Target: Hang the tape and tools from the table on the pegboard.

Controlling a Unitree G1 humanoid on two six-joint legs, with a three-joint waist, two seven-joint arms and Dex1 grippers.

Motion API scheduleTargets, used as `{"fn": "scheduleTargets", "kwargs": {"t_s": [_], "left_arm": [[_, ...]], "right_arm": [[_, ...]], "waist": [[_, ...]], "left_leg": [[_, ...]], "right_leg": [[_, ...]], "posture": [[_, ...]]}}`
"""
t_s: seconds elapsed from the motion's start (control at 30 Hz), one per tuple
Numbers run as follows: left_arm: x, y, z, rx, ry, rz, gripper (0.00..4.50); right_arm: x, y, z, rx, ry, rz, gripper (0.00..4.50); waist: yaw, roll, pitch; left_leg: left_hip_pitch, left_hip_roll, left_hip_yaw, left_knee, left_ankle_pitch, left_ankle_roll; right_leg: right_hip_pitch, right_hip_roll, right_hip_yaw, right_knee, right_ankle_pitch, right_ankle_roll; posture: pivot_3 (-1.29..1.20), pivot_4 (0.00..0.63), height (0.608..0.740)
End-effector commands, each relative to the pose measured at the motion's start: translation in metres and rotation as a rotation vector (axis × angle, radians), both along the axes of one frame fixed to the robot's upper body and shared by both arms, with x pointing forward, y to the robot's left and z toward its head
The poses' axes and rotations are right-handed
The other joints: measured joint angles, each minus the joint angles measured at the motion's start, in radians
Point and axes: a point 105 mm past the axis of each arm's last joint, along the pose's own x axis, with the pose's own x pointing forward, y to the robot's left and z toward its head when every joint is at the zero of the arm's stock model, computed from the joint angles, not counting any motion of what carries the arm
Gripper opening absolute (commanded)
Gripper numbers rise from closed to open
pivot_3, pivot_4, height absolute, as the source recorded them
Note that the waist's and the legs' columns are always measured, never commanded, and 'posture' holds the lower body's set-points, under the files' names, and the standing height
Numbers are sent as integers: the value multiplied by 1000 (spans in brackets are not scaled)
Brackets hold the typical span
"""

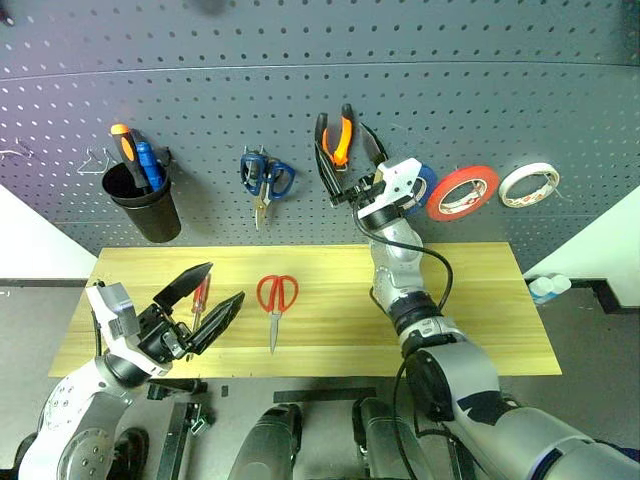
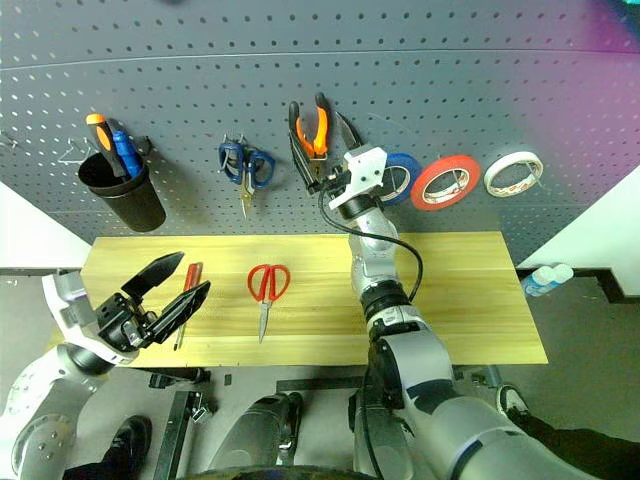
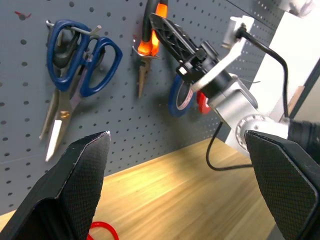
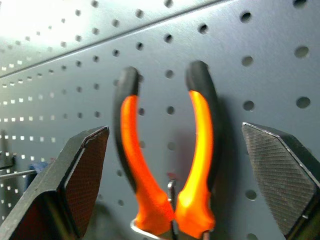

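The pliers (image 1: pixel 338 140) with orange-and-black handles hang on a hook of the dark grey pegboard (image 1: pixel 220 90). My right gripper (image 1: pixel 348 158) is open right in front of them; in the right wrist view its fingers (image 4: pixel 75 175) stand apart on either side of the pliers (image 4: pixel 165 165) without touching. The red-orange tape (image 1: pixel 463 192) hangs on the board to the right. On the table (image 1: pixel 470 300) lie the red-handled scissors (image 1: pixel 277 298) and the slim red screwdriver (image 1: pixel 200 298). My left gripper (image 1: pixel 224 282) hovers open over the table's front left, above the screwdriver, holding nothing.
Blue-handled scissors (image 1: pixel 265 180) hang left of the pliers. A black cup (image 1: pixel 143 205) with an orange and a blue screwdriver hangs at the far left. A blue roll (image 1: pixel 427 183) sits partly behind my right wrist, and a white roll (image 1: pixel 529 184) hangs at the far right.
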Motion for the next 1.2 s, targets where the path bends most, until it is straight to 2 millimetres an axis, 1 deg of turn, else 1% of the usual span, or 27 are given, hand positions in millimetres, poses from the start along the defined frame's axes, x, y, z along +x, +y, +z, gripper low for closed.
{"fn": "scheduleTargets", "kwargs": {"t_s": [0.03,0.17,0.33,0.4,0.5,0.57,0.6,0.67,0.73,0.77,0.8,0.87,0.93,0.97,1.0,1.07,1.13,1.2], "left_arm": [[-1,-2,4,4,-26,-15,4500],[0,-2,5,1,-28,-23,4500],[3,-2,4,-1,-30,-31,4500],[4,-2,4,-1,-32,-31,4500],[5,-1,3,-2,-35,-28,4500],[7,-1,2,-1,-36,-31,4500],[8,-1,2,-4,-37,-31,4500],[11,0,1,-5,-38,-32,4500],[15,-2,0,-15,-35,-37,4500],[17,-3,-1,-10,-36,-42,4500],[19,-5,-2,-15,-36,-49,4500],[22,-7,-4,-24,-25,-64,4500],[29,-10,-8,-25,-2,-70,4500],[33,-11,-13,-27,23,-70,4500],[39,-14,-18,-13,36,-58,4500],[47,-17,-25,5,56,-47,4500],[60,-21,-42,14,173,-13,4500],[70,-25,-61,7,301,22,4500]], "right_arm": [[-10,-4,25,57,-90,6,4471],[-17,-8,35,80,-125,5,4471],[-25,-14,44,110,-138,22,4471],[-27,-21,45,150,-104,57,4471],[-35,-41,47,184,-70,93,4471],[-41,-51,44,227,-2,187,4471],[-46,-57,42,219,11,208,4471],[-54,-68,33,231,99,301,4471],[-68,-75,22,151,144,347,4471],[-78,-77,18,136,180,421,4471],[-85,-81,13,87,200,437,4471],[-95,-86,11,45,235,466,4471],[-108,-87,4,-22,275,522,4471],[-110,-89,0,-31,301,538,4471],[-112,-91,-9,-77,324,533,4471],[-116,-92,-21,-129,358,544,4471],[-128,-92,-34,-202,399,624,4471],[-135,-94,-50,-312,413,639,4471]], "waist": [[-2,0,0],[-2,0,0],[-1,0,0],[0,0,0],[4,-1,0],[4,-1,-1],[4,-1,-1],[4,-1,-1],[3,-2,-1],[3,-2,-2],[2,-2,-2],[-2,-2,-2],[-6,-2,-2],[-6,-3,-3],[-7,-3,-3],[-5,-5,-6],[-5,-5,-6],[-5,-6,-6]], "left_leg": [[-1,0,0,-1,0,-1],[-6,0,0,0,1,-1],[-6,0,0,0,1,-1],[-6,0,0,0,1,-1],[-7,0,-1,1,1,-1],[-8,0,-1,1,1,-1],[-8,0,-1,1,1,-1],[-8,0,-1,1,1,-1],[-9,0,-1,1,1,-1],[-9,0,-1,1,1,-1],[-9,0,-1,1,1,-1],[-9,0,0,2,1,-1],[-9,0,0,3,1,-1],[-9,0,0,3,1,-1],[-9,0,0,3,1,-1],[-9,0,0,4,1,-1],[-9,0,0,6,1,-1],[-10,0,0,10,0,1]], "right_leg": [[-2,0,0,0,0,0],[-6,0,0,0,0,0],[-6,0,0,1,0,0],[-6,0,0,1,0,0],[-6,0,-1,0,0,0],[-7,-1,-1,0,0,0],[-7,-1,-1,0,0,0],[-7,-1,-1,0,0,0],[-7,-1,-1,0,0,0],[-7,-1,-1,0,0,0],[-7,-1,-1,0,0,0],[-7,-1,-1,0,0,0],[-7,-1,-1,0,0,0],[-7,-1,-1,1,0,0],[-7,-1,-1,1,0,1],[-6,0,-2,1,1,1],[-5,0,-2,1,1,2],[-5,0,-2,1,2,3]], "posture": [[83,210,740],[76,207,740],[69,200,740],[65,195,740],[57,193,740],[49,185,740],[43,182,740],[28,177,740],[12,174,740],[1,171,740],[-9,169,740],[-25,165,740],[-50,161,740],[-60,159,740],[-67,154,740],[-77,155,740],[-94,151,740],[-103,150,740]]}}
